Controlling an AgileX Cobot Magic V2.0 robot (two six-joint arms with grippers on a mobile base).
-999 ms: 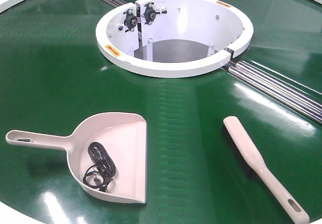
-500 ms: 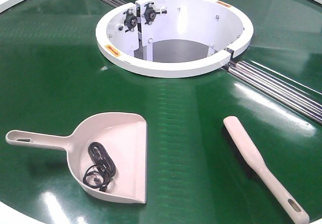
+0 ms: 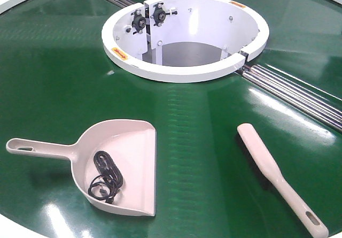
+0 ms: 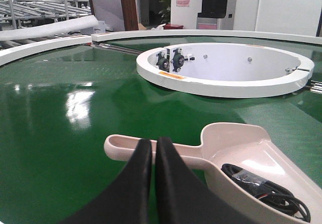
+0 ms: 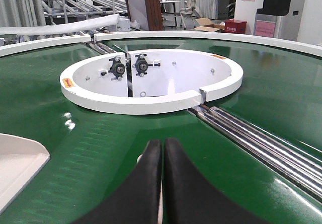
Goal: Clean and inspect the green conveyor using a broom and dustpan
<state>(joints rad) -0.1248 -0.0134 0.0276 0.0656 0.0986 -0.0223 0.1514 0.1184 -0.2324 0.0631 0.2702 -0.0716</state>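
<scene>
The green conveyor fills the front view, with its white central ring and steel rollers. The dustpan lies at the front left, handle pointing left, with a black coiled cable in the pan. The broom lies at the front right, slotted handle end towards the front edge. Neither gripper shows in the front view. My left gripper is shut and empty, short of the dustpan's handle. My right gripper is shut over the broom, of which only a pale sliver shows.
The white outer rim curves round the belt's far side. The central ring is an open well with bearing blocks on its inner wall. Roller racks and office furniture stand beyond the conveyor.
</scene>
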